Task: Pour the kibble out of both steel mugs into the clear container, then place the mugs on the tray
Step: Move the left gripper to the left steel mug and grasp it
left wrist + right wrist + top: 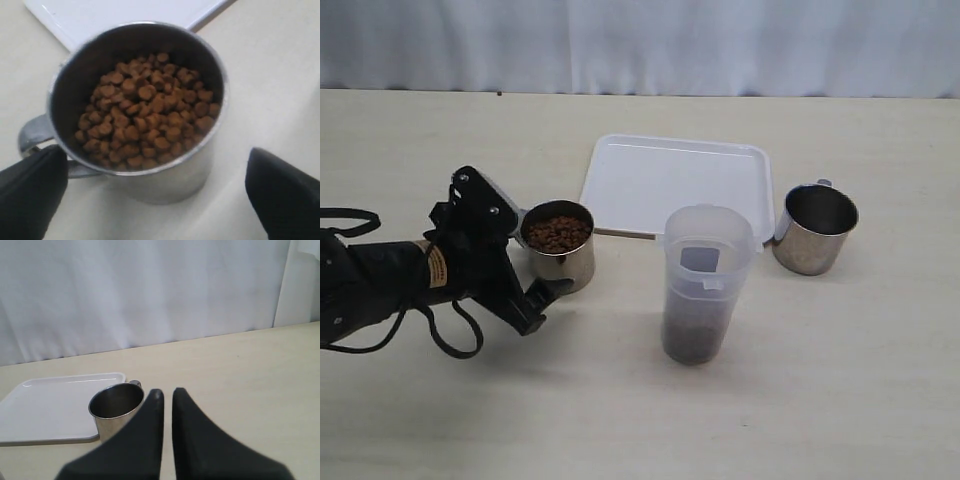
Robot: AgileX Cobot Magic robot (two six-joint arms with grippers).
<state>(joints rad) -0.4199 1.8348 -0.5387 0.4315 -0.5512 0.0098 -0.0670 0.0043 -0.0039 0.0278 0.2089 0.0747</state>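
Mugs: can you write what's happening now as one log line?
left tool: open around full mug | right tool: shut, holding nothing | empty mug: upright beside tray | clear container: some kibble inside

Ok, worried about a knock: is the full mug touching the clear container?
Apart. The exterior view shows bare table between the full mug and the clear container.

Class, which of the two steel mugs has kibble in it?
The left steel mug, inside the open left gripper, holds kibble; the right steel mug beside the tray looks empty.

Tray (125, 14) — partly hidden; left arm (365, 283) cut off.
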